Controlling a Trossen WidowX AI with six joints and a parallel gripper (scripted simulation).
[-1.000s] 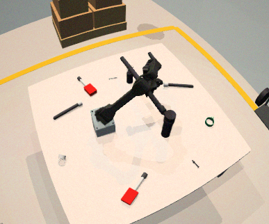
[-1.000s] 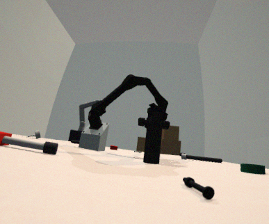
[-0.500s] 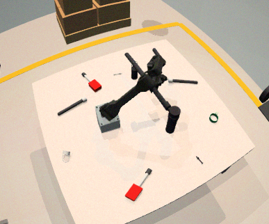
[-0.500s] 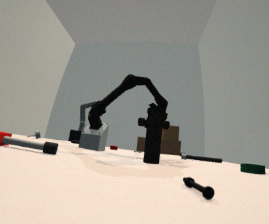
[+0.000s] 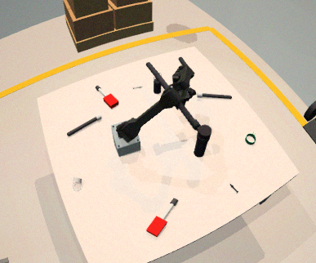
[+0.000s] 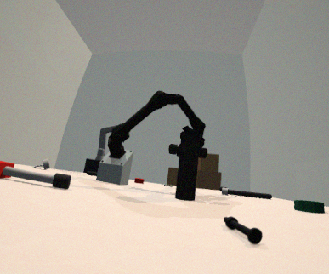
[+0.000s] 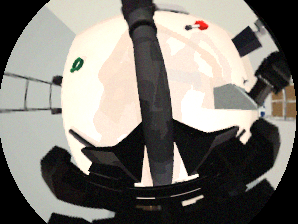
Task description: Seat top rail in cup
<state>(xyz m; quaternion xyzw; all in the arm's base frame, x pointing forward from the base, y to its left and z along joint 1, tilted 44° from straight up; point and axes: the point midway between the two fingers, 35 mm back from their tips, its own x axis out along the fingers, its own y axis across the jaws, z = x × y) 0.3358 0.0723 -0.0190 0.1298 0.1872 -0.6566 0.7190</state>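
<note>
The dark top rail (image 5: 189, 115) (image 7: 149, 90) runs slantwise over the white mat (image 5: 85, 163), from a free end at the back (image 5: 149, 65) past the short line post (image 5: 157, 86) to the top of the big dark post (image 5: 202, 144) (image 6: 186, 179). My gripper (image 5: 175, 98) (image 7: 156, 121) is shut on the rail partway along it, mostly hidden under the arm in the top view. In the exterior view dark stubs (image 6: 173, 149) stick out near the post's top. I cannot tell how deep the rail end sits.
On the mat lie two red blocks with handles (image 5: 110, 100) (image 5: 157, 225), two loose dark bars (image 5: 83, 125) (image 5: 215, 96), a green ring (image 5: 250, 139) (image 7: 80, 64), a small dark bolt (image 5: 233, 188) (image 6: 242, 229) and a small silver clamp (image 5: 77, 181). Cardboard boxes (image 5: 105, 20) stand behind.
</note>
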